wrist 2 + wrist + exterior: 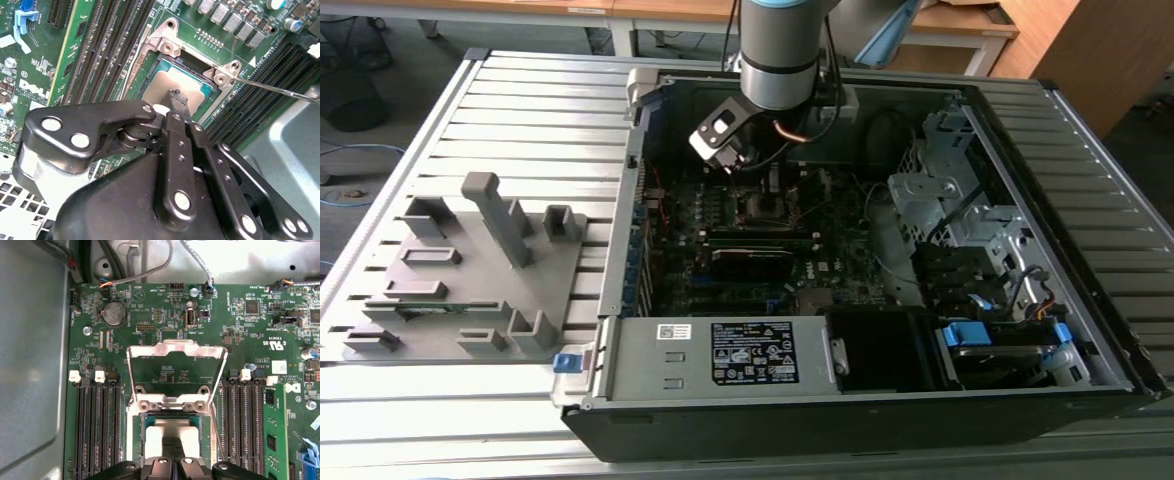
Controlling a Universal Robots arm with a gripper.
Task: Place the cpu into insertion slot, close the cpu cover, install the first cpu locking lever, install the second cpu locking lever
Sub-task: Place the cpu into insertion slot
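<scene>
The cpu (170,429) lies flat in the insertion slot (137,440), its grey metal top (162,85) showing in both wrist views. The cpu cover (175,345), a silver frame with a square window, stands tipped up and open beyond the slot. My gripper (173,442) hangs right over the chip with its thin black fingers together, the tips (178,97) at or just above the metal top. A thin wire locking lever (272,89) sticks out free beside the slot's silver rim (221,75). In the exterior view the gripper (750,168) reaches into the open computer case.
Long black memory slots (95,425) flank the socket on both sides. Cables (150,270) run along the case wall behind the board. A drive cage (947,210) fills the exterior view's right, and a grey fixture plate (467,270) lies outside the case on the left.
</scene>
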